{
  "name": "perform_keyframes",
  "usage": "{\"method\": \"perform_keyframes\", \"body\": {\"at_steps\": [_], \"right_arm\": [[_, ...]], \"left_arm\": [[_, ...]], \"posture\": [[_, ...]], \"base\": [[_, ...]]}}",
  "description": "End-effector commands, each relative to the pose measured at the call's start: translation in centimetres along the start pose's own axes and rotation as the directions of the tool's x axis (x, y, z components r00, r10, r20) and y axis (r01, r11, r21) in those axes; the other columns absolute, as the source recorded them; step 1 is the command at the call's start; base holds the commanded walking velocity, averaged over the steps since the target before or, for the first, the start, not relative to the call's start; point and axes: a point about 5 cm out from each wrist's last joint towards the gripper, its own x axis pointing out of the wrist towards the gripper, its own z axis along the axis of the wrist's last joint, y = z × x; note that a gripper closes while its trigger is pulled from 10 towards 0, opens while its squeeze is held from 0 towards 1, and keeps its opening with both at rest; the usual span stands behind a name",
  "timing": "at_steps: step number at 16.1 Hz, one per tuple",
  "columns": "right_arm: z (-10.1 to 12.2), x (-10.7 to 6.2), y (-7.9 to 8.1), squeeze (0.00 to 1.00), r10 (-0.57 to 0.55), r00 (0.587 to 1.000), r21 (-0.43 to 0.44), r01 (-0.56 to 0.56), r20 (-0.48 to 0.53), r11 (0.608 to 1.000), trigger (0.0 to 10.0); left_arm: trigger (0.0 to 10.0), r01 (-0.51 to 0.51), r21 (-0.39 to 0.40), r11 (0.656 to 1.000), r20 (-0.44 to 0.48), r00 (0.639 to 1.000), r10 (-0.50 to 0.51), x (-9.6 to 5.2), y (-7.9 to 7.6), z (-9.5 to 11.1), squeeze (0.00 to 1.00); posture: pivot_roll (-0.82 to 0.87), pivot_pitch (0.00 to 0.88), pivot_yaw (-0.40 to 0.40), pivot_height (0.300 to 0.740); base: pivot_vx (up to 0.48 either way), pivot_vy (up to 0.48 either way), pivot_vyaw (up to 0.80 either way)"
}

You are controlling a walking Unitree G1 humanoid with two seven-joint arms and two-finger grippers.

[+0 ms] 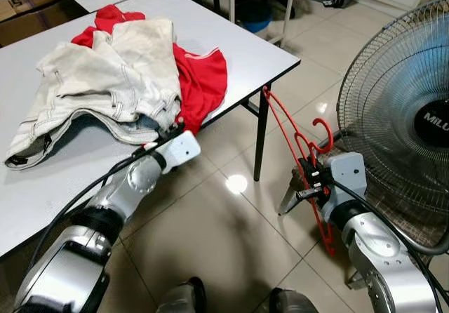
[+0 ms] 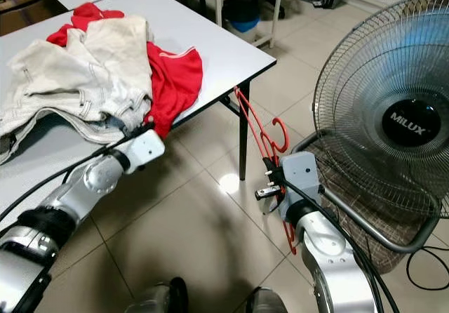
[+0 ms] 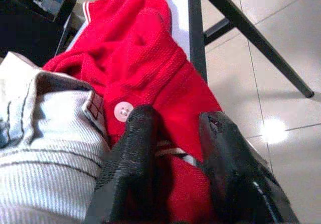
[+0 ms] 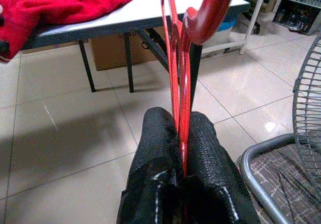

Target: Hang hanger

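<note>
White bench (image 1: 231,39) w/ a pile of clothes: pale jeans (image 1: 105,81) on top of a red shirt (image 1: 203,81) that hangs over the bench edge. Left tool (image 3: 173,151), fingers spread, sits at that edge w/ red shirt fabric between its fingers. Right tool (image 4: 181,148), out over the tiled floor (image 1: 210,222) beside the bench, pinches a red hanger (image 1: 298,141) tight; hanger is tilted, hook near a big standing fan (image 1: 400,109) on robot's right.
</note>
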Motion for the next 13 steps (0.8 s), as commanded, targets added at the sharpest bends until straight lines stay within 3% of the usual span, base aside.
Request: {"method": "perform_keyframes", "body": {"at_steps": [1,10,12,13], "right_arm": [[0.6,-0.3,0.1,0.00,0.004,1.000,-0.012,-0.003,0.022,1.000,10.0],[0.5,-0.2,0.3,0.00,0.006,1.000,-0.007,-0.006,0.017,1.000,10.0],[0.5,-0.3,0.3,0.00,0.004,1.000,-0.006,-0.004,0.016,1.000,10.0],[0.5,-0.3,0.3,0.00,0.002,1.000,-0.005,-0.001,0.017,1.000,10.0]], "left_arm": [[0.0,-0.043,-0.012,0.999,-0.013,0.999,0.043,-0.1,0.8,-0.4,0.00],[0.0,-0.045,-0.047,0.998,-0.042,0.998,0.043,-0.3,1.1,-1.4,0.00],[0.0,-0.070,-0.098,0.993,-0.021,0.997,0.068,-0.3,1.5,-1.2,0.00],[0.0,-0.085,-0.204,0.975,0.078,0.992,0.103,-0.2,1.9,0.1,0.00]], "posture": [[-0.18,0.134,0.099,0.740],[-0.18,0.144,0.099,0.740],[-0.18,0.154,0.103,0.740],[-0.17,0.157,0.104,0.740]], "base": [[0.000,0.000,0.00],[0.000,0.000,0.00],[0.000,0.000,0.00],[0.000,0.000,0.00]]}}
